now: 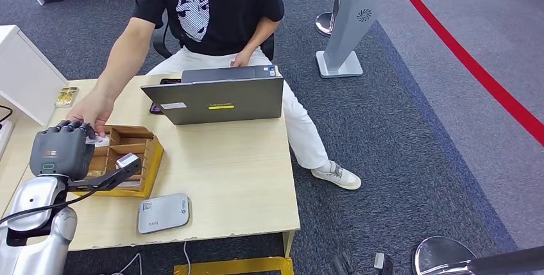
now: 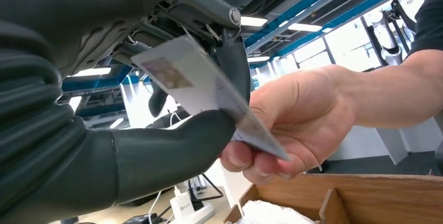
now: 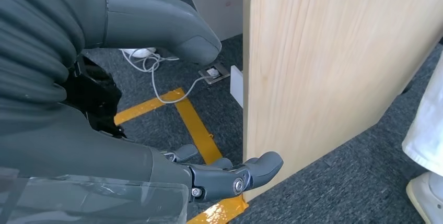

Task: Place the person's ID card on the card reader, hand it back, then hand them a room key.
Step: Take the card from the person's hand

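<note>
Left hand (image 1: 62, 149), at the left of the head view, pinches the card (image 2: 201, 85) between thumb and fingers above the wooden box (image 1: 131, 159). The person's hand (image 2: 292, 125) grips the card's other end. The reader (image 1: 163, 212) lies on the table (image 1: 237, 172), lower left of centre, near the box. Right hand (image 3: 156, 130) hangs beside the table edge, fingers apart, holding nothing.
</note>
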You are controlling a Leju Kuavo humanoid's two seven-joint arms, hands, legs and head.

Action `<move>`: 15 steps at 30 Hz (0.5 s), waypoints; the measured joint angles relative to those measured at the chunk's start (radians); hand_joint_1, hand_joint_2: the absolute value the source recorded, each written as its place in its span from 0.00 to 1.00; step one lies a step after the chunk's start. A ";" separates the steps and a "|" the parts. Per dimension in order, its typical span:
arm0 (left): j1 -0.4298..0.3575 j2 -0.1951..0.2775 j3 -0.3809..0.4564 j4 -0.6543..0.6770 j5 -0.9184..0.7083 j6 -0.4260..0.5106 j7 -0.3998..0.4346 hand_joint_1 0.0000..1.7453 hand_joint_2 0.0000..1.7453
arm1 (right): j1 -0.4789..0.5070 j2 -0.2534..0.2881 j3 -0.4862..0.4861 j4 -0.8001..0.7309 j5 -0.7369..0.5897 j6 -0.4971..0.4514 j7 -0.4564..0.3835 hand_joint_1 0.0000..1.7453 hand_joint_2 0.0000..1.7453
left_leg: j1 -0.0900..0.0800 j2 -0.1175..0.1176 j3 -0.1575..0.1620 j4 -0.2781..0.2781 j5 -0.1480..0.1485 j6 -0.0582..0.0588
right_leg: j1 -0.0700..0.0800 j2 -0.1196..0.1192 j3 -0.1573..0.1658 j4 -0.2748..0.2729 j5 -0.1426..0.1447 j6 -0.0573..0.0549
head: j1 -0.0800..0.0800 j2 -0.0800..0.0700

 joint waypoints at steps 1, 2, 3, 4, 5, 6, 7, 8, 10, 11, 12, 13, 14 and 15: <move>0.000 0.000 0.000 0.000 0.000 0.001 0.000 1.00 1.00 | 0.000 0.000 0.000 0.000 0.000 -0.002 0.000 0.00 1.00 | 0.000 0.000 0.000 0.000 0.000 0.000 | 0.000 0.000 0.000 0.000 0.000 0.000 | 0.000 0.000; 0.000 0.000 0.000 -0.001 0.001 0.002 0.000 1.00 1.00 | 0.001 0.000 -0.001 0.000 -0.001 -0.004 0.000 0.00 1.00 | 0.000 0.000 0.000 0.000 0.000 0.000 | 0.000 0.000 0.000 0.000 0.000 0.000 | 0.000 0.000; 0.000 0.000 0.000 -0.002 0.001 0.003 0.000 1.00 1.00 | 0.001 0.000 -0.001 0.000 -0.001 -0.006 0.000 0.00 1.00 | 0.000 0.000 0.000 0.000 0.000 0.000 | 0.000 0.000 0.000 0.000 0.000 0.000 | 0.000 0.000; 0.000 -0.001 0.000 -0.004 0.002 0.004 0.000 1.00 1.00 | 0.001 0.000 -0.001 0.000 -0.001 -0.007 0.000 0.00 1.00 | 0.000 0.001 0.000 0.000 0.000 0.000 | 0.000 0.000 0.000 0.000 0.000 0.000 | 0.000 0.000; 0.001 -0.001 0.000 -0.007 0.003 0.004 0.001 1.00 1.00 | 0.002 0.000 -0.002 0.000 -0.001 -0.008 -0.001 0.00 1.00 | 0.000 0.001 0.000 0.000 0.000 0.000 | 0.000 0.000 0.000 0.000 0.000 0.000 | 0.000 0.000; 0.003 -0.001 0.000 -0.010 0.004 0.005 0.001 1.00 1.00 | 0.002 0.000 -0.002 0.000 -0.002 -0.008 -0.001 0.00 1.00 | 0.000 0.000 0.000 0.000 0.000 0.000 | 0.000 0.000 0.000 0.000 0.000 0.000 | 0.000 0.000; 0.005 -0.001 0.000 -0.015 0.005 0.005 0.001 1.00 1.00 | 0.002 0.000 -0.002 0.000 -0.003 -0.008 -0.001 0.00 1.00 | 0.000 0.000 0.000 0.000 0.000 0.000 | 0.000 0.000 0.000 0.000 0.000 0.000 | 0.000 0.000; 0.008 -0.002 0.000 -0.020 0.006 0.005 0.001 1.00 1.00 | 0.002 0.000 -0.003 0.000 -0.003 -0.008 -0.001 0.00 1.00 | 0.000 0.000 0.000 0.000 0.000 0.000 | 0.000 0.000 0.000 0.000 0.000 0.000 | 0.000 0.000; 0.013 -0.004 0.000 -0.028 0.006 0.005 0.001 1.00 1.00 | 0.002 0.000 -0.003 0.000 -0.004 -0.008 -0.001 0.00 1.00 | 0.000 0.000 0.000 0.000 0.000 0.000 | 0.000 0.000 0.000 0.000 0.000 0.000 | 0.000 0.000; 0.015 -0.005 0.000 -0.031 0.007 0.005 0.001 1.00 1.00 | 0.002 0.000 -0.003 0.000 -0.004 -0.008 -0.001 0.00 1.00 | 0.000 0.000 0.000 0.000 0.000 0.000 | 0.000 0.000 0.000 0.000 0.000 0.000 | 0.000 0.000; 0.016 -0.006 0.000 -0.033 0.007 0.006 0.001 1.00 1.00 | 0.002 0.000 -0.003 0.000 -0.004 -0.008 -0.001 0.00 1.00 | 0.000 0.000 0.000 0.000 0.000 0.000 | 0.000 0.000 0.000 0.000 0.000 0.000 | 0.000 0.000; 0.017 -0.007 0.000 -0.035 0.007 0.006 0.001 1.00 1.00 | 0.003 0.000 -0.003 0.000 -0.004 -0.008 -0.001 0.00 1.00 | 0.000 0.000 0.000 0.000 0.000 0.000 | 0.000 0.000 0.000 0.000 0.000 0.000 | 0.000 0.000; 0.018 -0.008 0.000 -0.037 0.007 0.006 0.001 1.00 1.00 | 0.003 0.000 -0.003 0.000 -0.004 -0.008 -0.001 0.00 1.00 | 0.000 0.000 0.000 0.000 0.000 0.000 | 0.000 0.000 0.000 0.000 0.000 0.000 | 0.000 0.000; 0.019 -0.008 0.000 -0.039 0.007 0.006 0.001 1.00 1.00 | 0.003 0.000 -0.004 0.000 -0.004 -0.008 -0.001 0.00 1.00 | 0.000 0.000 0.000 0.000 0.000 0.000 | 0.000 0.000 0.000 0.000 0.000 0.000 | 0.000 0.000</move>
